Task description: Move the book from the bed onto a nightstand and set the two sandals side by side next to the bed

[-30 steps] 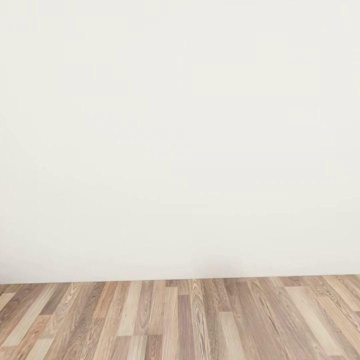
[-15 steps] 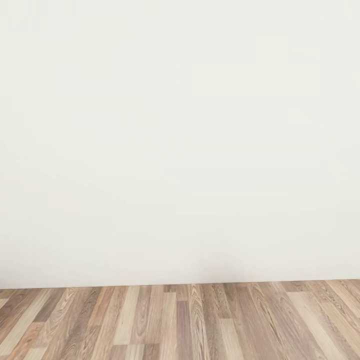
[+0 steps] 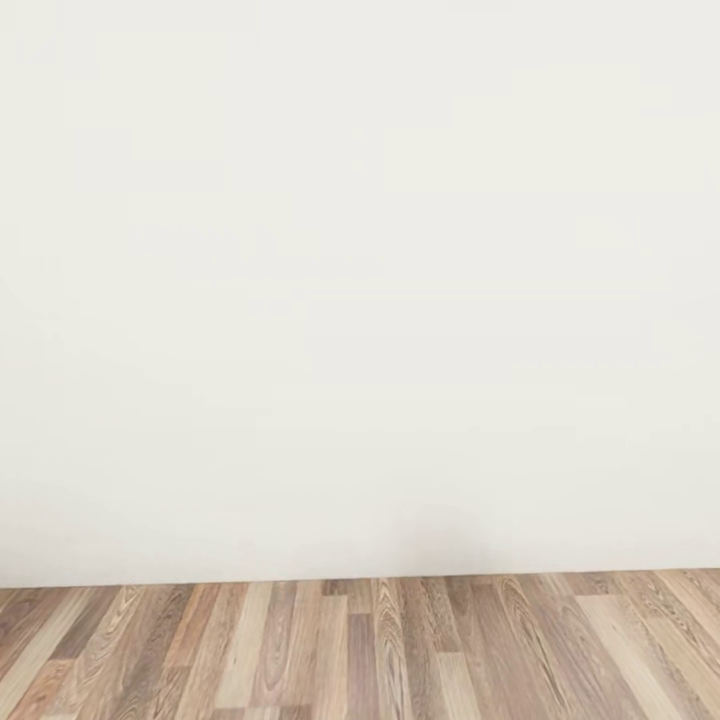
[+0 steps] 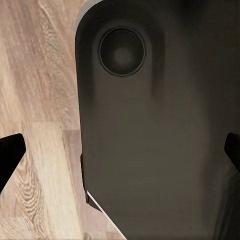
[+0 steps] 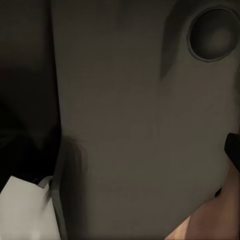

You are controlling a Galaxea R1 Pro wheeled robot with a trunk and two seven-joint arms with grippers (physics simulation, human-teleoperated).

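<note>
Head view: a plain white wall (image 3: 360, 280) takes up most of the picture, meeting a wood-plank floor (image 3: 360, 650) along a straight line low in the frame.
Floor: planks in mixed tan, grey-brown and pale tones, running away from the camera toward the wall, with clear grain.
Wall: bare and evenly lit, with a faint soft shadow just above the floor line, a little right of centre.
Left wrist view: a large dark grey robot body panel (image 4: 160, 125) with rounded edges and a round recessed disc (image 4: 121, 52) near one end stands close before the camera; the same plank floor (image 4: 40, 100) lies beside it.
Left gripper (image 4: 120, 152): two black fingertips (image 4: 10, 150) show at opposite edges of the picture, set wide apart, with nothing between them.
Right wrist view: another dark grey panel (image 5: 140, 125) with a round recessed disc (image 5: 213, 34), deep shadow beside it, a pale grey-white piece (image 5: 25, 210) in one corner, and a sliver of floor (image 5: 210, 225).
Right gripper: one black fingertip (image 5: 233, 147) shows at the edge; whether the fingers are apart or together cannot be told.
Task things: where they lie cannot be told from these views.
</note>
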